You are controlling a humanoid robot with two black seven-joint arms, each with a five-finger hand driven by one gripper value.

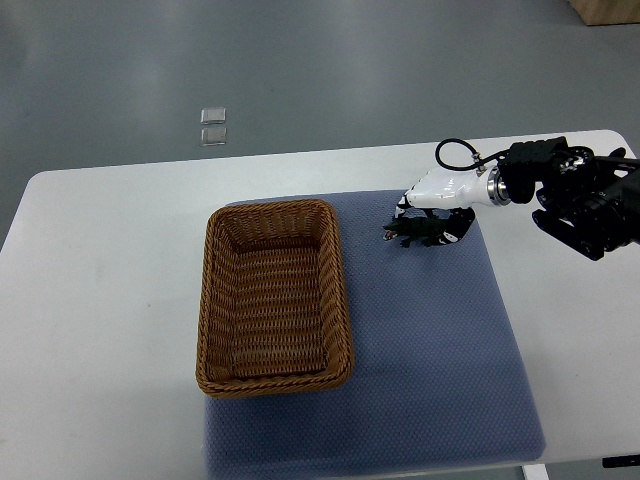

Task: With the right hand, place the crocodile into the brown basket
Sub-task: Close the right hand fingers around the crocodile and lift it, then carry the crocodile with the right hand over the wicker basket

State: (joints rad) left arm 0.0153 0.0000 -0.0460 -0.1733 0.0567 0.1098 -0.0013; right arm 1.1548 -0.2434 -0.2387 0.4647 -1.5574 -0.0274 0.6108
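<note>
Right hand [432, 212] comes in from the right edge, fingers curled down around the croc [415, 233]. It looks gripped, though the toy sits at or barely above the mat [440, 340], so whether it is lifted I cannot tell. Croc is near the mat's top right, well apart from the basket [212, 300], which is empty.

Risks: the grip looks shallow on a small dark toy, so it could slip out during the carry. A low carry could knock the basket's near wall and shove it. An early release would drop the croc on the mat.

Blue-grey textured mat on a white table [90, 300], grey floor beyond. Left arm not visible.
</note>
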